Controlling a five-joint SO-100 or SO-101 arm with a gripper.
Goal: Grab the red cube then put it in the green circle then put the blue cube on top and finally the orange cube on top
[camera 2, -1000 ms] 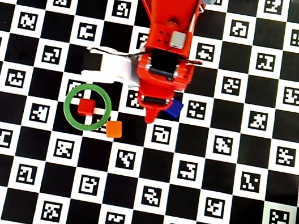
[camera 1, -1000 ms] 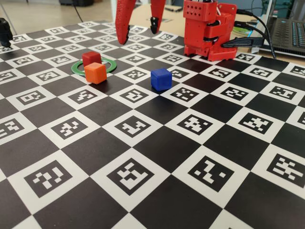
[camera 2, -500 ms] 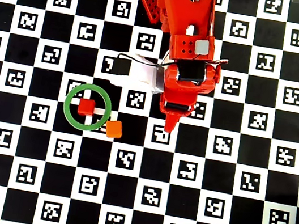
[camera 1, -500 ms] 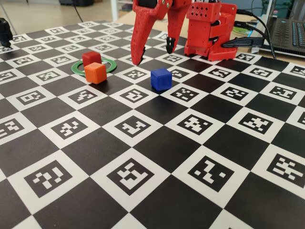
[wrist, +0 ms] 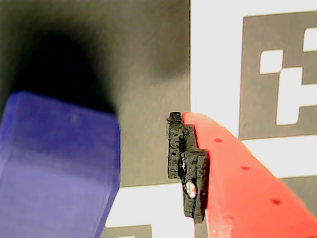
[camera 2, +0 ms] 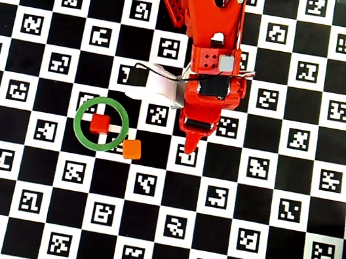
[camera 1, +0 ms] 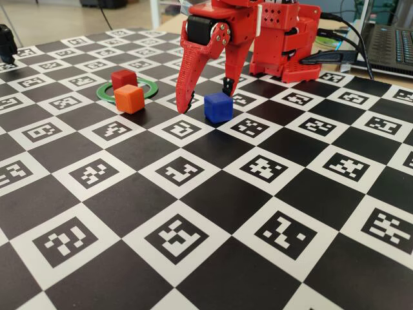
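Note:
The blue cube (camera 1: 218,107) sits on the checkered board, and my red gripper (camera 1: 205,99) is open and lowered around it. One finger reaches the board left of the cube; the other is behind it. In the wrist view the blue cube (wrist: 54,168) fills the left, with a gap between it and the black finger pad (wrist: 188,163). The red cube (camera 1: 123,79) rests inside the green circle (camera 1: 103,93). The orange cube (camera 1: 130,99) stands just outside the ring, touching its near edge. From overhead, the gripper (camera 2: 192,143) hides the blue cube; the red cube (camera 2: 99,123), green circle (camera 2: 75,120) and orange cube (camera 2: 132,149) lie to its left.
The arm's red base (camera 1: 284,39) stands at the back of the board, with black cables and a laptop (camera 1: 390,39) to its right. A white piece with a black cable (camera 2: 154,85) lies beside the arm. A black object (camera 1: 6,42) sits at the far left edge.
The gripper has swung right, away from the ring, and dropped from high above the board down around the blue cube. None of the cubes moved.

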